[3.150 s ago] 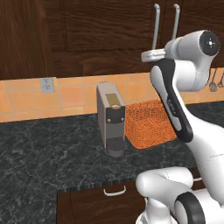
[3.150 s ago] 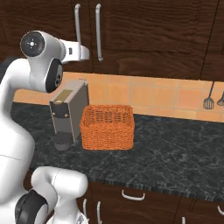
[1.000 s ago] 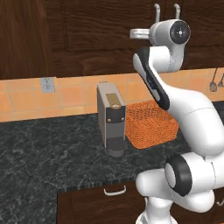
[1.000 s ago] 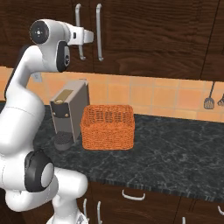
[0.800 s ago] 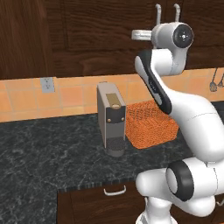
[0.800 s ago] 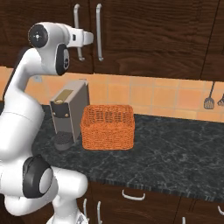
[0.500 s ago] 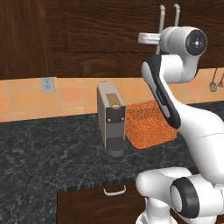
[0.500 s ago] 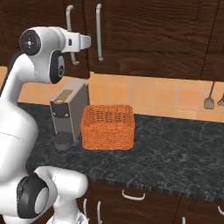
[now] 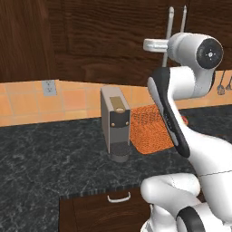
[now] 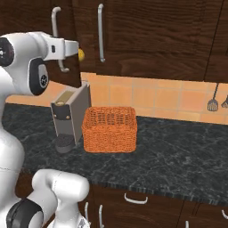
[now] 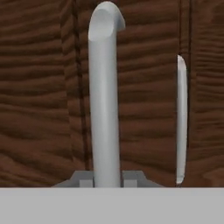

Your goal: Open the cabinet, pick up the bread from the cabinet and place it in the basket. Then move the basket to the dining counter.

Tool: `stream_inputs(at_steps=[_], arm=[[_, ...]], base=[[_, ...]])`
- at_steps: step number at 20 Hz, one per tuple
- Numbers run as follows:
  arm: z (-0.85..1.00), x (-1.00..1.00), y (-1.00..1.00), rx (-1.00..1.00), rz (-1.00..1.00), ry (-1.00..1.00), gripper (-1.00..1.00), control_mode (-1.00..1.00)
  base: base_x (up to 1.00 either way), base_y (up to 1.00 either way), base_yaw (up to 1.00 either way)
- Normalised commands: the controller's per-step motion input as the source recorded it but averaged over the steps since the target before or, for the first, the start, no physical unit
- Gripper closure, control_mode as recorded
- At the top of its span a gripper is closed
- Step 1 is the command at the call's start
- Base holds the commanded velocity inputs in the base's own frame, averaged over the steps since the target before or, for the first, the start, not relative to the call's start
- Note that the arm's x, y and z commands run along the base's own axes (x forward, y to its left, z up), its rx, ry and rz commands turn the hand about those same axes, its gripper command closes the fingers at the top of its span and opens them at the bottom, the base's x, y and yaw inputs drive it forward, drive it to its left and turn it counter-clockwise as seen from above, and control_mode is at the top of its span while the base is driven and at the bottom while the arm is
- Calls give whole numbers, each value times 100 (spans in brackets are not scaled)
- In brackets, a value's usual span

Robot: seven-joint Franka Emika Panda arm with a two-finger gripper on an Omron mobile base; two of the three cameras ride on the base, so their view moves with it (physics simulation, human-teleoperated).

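The gripper (image 11: 107,180) is clamped narrow on the left of two silver bar handles (image 11: 104,96), which rises straight from between the finger tips toward 12 o'clock in the hand view; the second handle (image 11: 181,118) stands at about 3 o'clock from it, on the neighbouring door. Both belong to the cabinet (image 9: 113,41), the dark wood-grain wall unit above the black speckled counter (image 9: 54,158). In the right base view the door looks just cracked, and a small golden-yellow lump, probably the bread (image 10: 81,54), peeks out at 3 o'clock of the hand. The door should handle as a stiff, hinged panel: it wants a steady pull along an arc, not a straight tug, and the smooth round bar could slip through the pads if the pull goes off-axis, so a hold low on the bar, where it is now, seems sound. The bread will likely be light and soft, best pinched gently across its middle. The basket (image 10: 109,129) sits on the counter at 6 o'clock below the cabinet, just beside the coffee machine (image 10: 70,116); its woven mesh looks light and somewhat springy, and one long rim wall is the likeliest place to grip it.
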Motion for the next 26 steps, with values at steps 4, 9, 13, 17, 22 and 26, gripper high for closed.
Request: stream_inputs(at_steps=[4, 9, 13, 17, 22, 26], arm=[[44, -100, 44, 0, -9, 0, 100, -100], [45, -100, 42, 0, -9, 0, 100, -100], [32, -100, 62, 2, -6, 0, 100, -100], [16, -94, 64, 6, -1, 1, -100, -100], [7, -79, 0, 22, 1, 8, -100, -100], [0, -47, -16, 33, 9, 10, -100, -100]], base=[[0, 0, 0], [0, 0, 0], [0, 0, 0], [0, 0, 0], [0, 0, 0], [0, 0, 0]])
